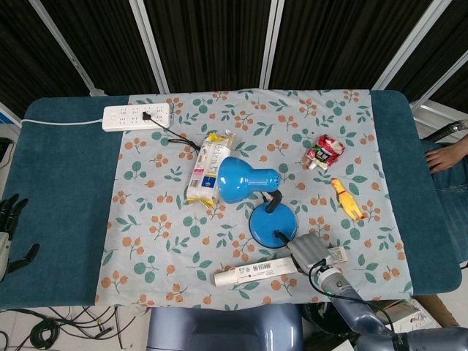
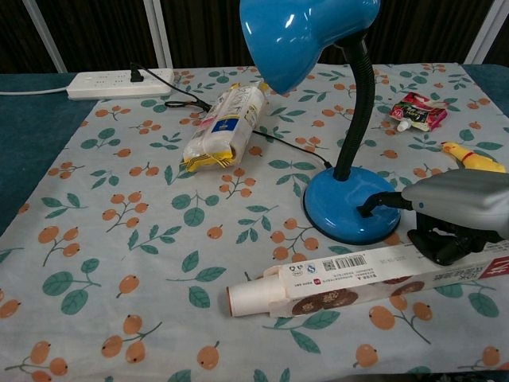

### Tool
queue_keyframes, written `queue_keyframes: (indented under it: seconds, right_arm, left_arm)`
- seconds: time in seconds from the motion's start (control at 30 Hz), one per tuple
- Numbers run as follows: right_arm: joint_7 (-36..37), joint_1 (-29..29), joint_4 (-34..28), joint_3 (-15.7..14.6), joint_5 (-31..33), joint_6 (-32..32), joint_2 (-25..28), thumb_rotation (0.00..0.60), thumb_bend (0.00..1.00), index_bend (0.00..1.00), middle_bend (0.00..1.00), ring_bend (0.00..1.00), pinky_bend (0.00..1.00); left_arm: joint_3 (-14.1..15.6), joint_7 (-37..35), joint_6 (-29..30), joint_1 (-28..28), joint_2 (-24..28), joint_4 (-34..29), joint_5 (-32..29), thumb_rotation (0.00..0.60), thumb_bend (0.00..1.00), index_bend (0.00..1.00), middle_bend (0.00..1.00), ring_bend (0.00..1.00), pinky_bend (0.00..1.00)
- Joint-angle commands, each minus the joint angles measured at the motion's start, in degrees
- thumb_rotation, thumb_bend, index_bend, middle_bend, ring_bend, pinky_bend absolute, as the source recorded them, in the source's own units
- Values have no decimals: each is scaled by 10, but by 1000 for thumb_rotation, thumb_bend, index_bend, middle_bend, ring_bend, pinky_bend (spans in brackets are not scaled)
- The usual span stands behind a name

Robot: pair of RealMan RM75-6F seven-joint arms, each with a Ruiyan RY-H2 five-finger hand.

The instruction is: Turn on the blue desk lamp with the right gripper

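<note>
Near the middle of the floral cloth (image 1: 183, 248) on the counter (image 1: 66, 183) stands the blue desk lamp (image 1: 248, 179), its round base (image 2: 351, 204) toward the near edge and its shade (image 2: 301, 32) raised on a black gooseneck, unlit; the right robot hand (image 2: 457, 211) sits just beside the base on its right, one dark fingertip (image 2: 374, 207) stretched out to the top of the base, the other fingers curled under the grey shell and gripping nothing; whether the tip actually presses the base I cannot tell; a long white box (image 2: 358, 274) lies in front of the lamp; the left robot hand (image 1: 9, 223) rests at the far left edge, fingers spread and holding nothing.
</note>
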Motion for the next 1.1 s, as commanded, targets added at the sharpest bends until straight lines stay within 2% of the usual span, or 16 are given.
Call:
queue_keyframes:
  seconds: [0.03,0.87,1.1]
  right_arm:
    - [-1,0,-1,0,-1,1,0,600,695,152,910,959,837]
    - [-4,-1,-13,-1,-8,10,6,600,695,165,908,957,837]
    - [16,-14,-31,20,-44,54,24,600,667,115,808,873,780]
  left_arm:
    - [0,0,0,0,0,0,0,600,290,26,0,14,0]
    - [0,1,0,0,0,0,0,600,290,26,0,14,0]
    - [0,0,-1,0,0,0,-1,600,290,26,0,14,0]
